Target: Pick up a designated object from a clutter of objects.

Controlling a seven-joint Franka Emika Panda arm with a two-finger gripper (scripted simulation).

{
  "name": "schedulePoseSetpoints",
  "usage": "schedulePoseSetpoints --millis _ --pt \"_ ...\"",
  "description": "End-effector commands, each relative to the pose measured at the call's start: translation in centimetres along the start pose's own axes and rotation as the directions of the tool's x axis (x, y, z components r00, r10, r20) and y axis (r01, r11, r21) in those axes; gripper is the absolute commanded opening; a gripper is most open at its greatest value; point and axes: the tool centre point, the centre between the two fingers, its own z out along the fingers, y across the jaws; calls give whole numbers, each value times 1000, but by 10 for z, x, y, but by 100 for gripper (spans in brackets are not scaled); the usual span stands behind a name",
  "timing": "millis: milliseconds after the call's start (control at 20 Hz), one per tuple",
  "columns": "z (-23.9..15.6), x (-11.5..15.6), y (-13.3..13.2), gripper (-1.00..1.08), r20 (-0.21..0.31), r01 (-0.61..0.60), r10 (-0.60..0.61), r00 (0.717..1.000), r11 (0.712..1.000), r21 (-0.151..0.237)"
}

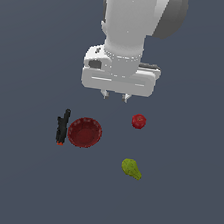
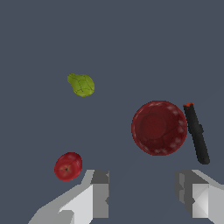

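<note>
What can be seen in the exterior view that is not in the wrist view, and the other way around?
Only the exterior view shows the white arm body and the whole gripper hanging above the grey surface, away from every object.

Only the wrist view shows the fingers from close, spread apart with nothing between them, and the bowl's ribbed inside.

Both show the dark red bowl, the black clamp with a red tip right beside it, the small red apple and the yellow-green pear.
</note>
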Motion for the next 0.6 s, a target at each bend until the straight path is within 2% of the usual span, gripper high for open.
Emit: schedulePoseSetpoints --millis 0,250,550 --pt "9 4 2 28 12 -27 28 1000 1000 -11" --pt "33 14 8 28 40 -104 106 994 993 -48" --pt "74 28 17 28 71 -217 226 972 969 -117"
